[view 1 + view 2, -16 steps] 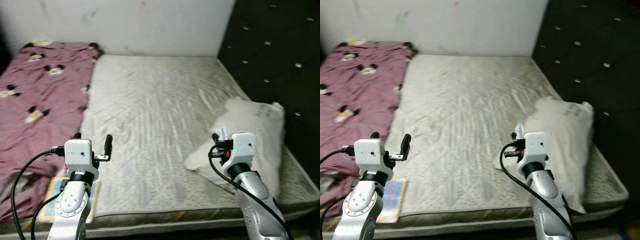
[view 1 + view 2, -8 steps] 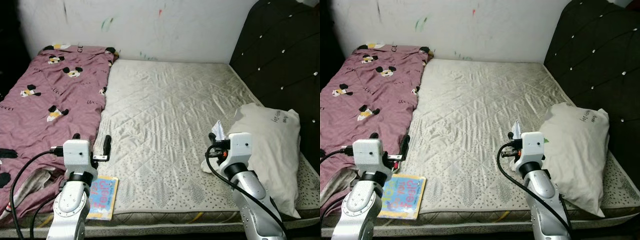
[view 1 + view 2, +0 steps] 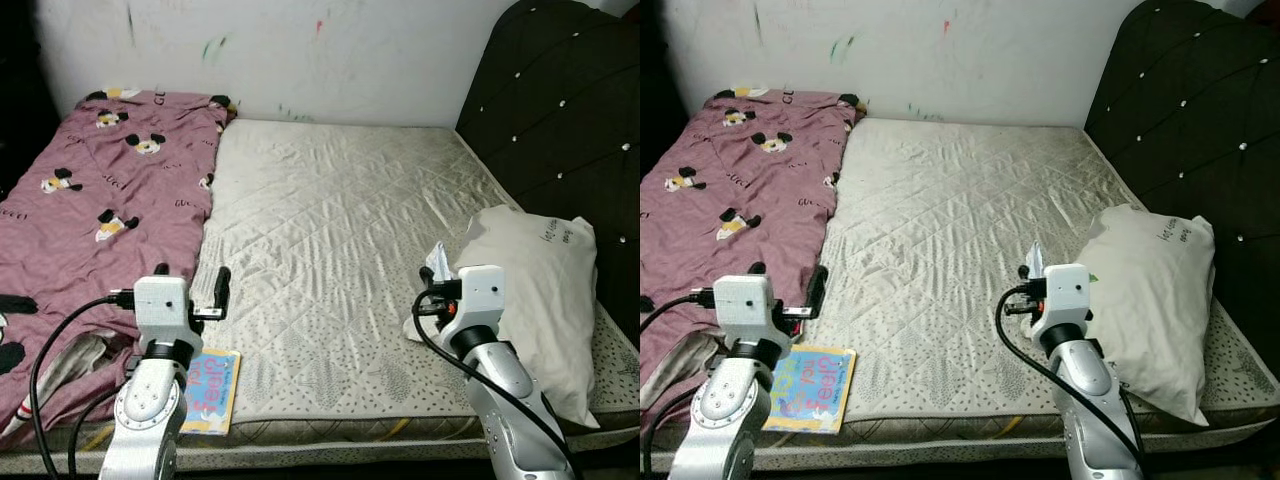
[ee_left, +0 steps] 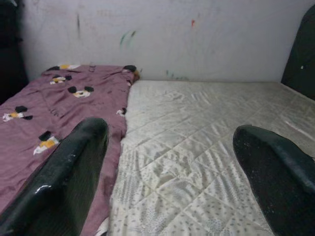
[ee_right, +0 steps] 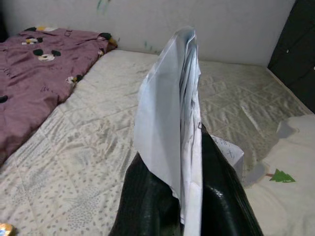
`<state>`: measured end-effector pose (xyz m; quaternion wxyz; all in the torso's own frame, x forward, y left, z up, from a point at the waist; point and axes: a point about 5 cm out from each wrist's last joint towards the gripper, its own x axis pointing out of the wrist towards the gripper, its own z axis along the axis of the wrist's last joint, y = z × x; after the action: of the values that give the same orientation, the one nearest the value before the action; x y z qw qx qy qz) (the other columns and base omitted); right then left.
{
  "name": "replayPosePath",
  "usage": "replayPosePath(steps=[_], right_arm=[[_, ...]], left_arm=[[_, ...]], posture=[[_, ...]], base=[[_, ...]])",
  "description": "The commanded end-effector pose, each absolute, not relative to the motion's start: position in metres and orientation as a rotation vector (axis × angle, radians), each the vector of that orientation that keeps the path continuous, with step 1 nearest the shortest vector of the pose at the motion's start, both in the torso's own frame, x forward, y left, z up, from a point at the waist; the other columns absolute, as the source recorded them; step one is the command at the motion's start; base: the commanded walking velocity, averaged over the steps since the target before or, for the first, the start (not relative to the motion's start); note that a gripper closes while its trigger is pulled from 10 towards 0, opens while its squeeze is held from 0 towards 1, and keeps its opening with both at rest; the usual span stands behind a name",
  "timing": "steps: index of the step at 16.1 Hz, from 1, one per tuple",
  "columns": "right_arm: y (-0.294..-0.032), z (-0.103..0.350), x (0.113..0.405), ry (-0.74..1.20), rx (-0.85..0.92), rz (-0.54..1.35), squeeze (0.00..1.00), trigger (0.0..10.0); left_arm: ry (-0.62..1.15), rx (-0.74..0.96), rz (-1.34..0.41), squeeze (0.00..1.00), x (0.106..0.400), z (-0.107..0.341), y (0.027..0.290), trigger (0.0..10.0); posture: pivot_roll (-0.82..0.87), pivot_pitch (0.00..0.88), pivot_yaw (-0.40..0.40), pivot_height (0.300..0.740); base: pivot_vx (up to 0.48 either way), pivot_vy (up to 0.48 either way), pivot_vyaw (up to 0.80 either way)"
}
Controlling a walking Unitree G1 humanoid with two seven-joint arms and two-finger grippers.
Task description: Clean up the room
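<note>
Paper [image 5: 172, 123] is pinched upright between the right gripper [image 5: 184, 196] fingers, its lower end hidden by them; the left gripper [image 4: 167, 162] is held spread above the mattress [image 3: 330, 230].

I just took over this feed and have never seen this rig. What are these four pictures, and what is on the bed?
The two wide pictures come from a stereo camera on a humanoid robot's head, looking down at a bed. The other two come from cameras on its wrists, looking along each tool's black fingers. The left tool is open and holds nothing. The right tool is shut on a folded white paper. On the bare mattress lie a maroon blanket at the robot's left, a white pillow at its right, and a colourful book near the front edge.
</note>
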<state>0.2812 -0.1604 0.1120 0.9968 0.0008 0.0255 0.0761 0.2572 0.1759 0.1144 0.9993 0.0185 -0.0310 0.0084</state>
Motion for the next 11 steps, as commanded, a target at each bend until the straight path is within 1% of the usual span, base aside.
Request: replayPosePath(steps=[1, 11], right_arm=[[-0.1638, 0.1129, 0.2830, 0.045, -0.006, 0.138, 0.00, 10.0], [-0.1634, 0.1123, 0.2861, 0.046, -0.012, 0.139, 0.00, 10.0]], left_arm=[[-0.048, 0.033, 0.021, 0.00, 0.2580, 0.1125, 0.1764, 10.0], [-0.055, 0.030, 0.016, 0.00, 0.2621, 0.1137, 0.1745, 10.0]], posture=[[-0.04, 0.004, -0.016, 0.740], [-0.05, 0.007, -0.016, 0.740]], base=[[0.000, 0.446, 0.00], [0.000, 0.444, 0.00]])
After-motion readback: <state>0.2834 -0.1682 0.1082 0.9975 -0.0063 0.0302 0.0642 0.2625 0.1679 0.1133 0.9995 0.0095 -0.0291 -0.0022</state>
